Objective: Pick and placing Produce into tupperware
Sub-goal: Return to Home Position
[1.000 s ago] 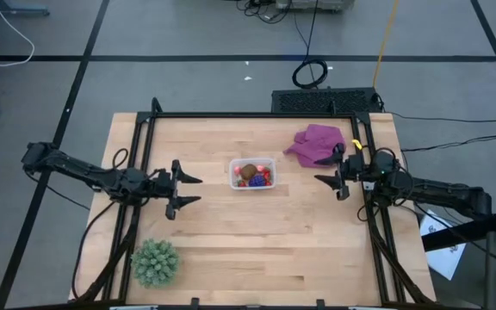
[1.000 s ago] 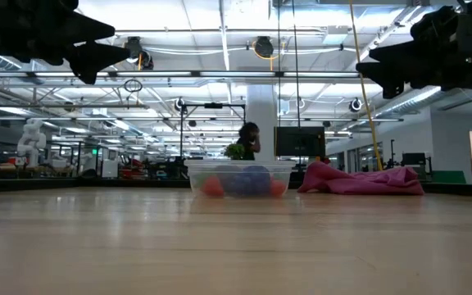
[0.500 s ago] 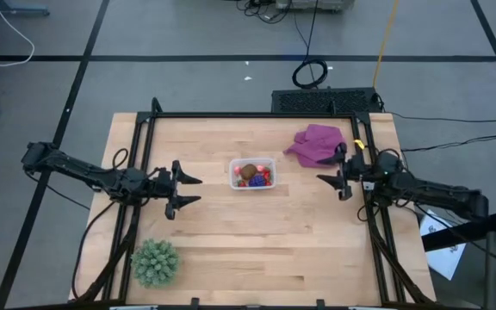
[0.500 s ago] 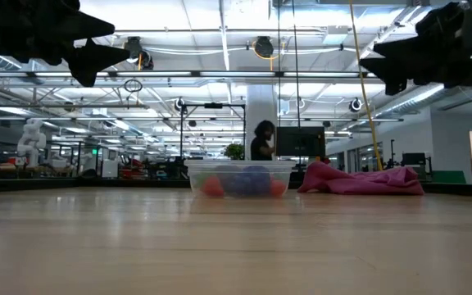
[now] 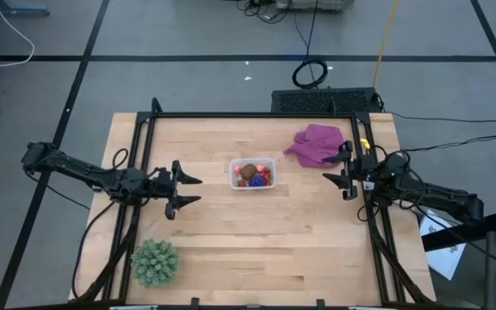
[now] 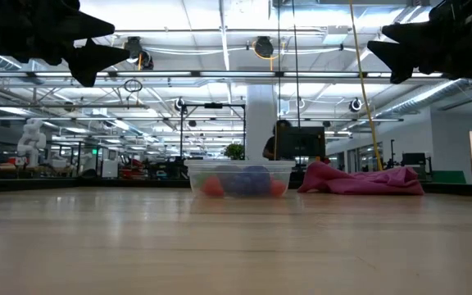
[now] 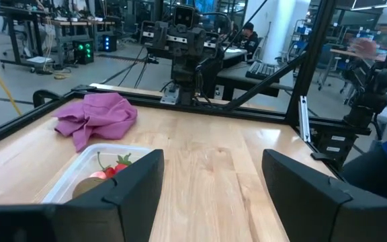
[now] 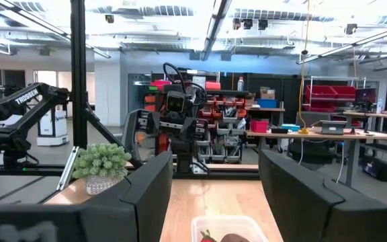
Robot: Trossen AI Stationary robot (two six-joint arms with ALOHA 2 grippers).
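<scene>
Produce sits in the tupperware, so I judge I'm homing: left fingers and right fingers, both apart, flank it, needing only retraction

The left arm and right arm were matt black, built of slim tubular links with bulkier joints. The left gripper and right gripper each ended in two tapering, pointed fingers (broad, flat-faced and wedge-shaped in the wrist views). A thin black cable looped beside the left arm.
</scene>
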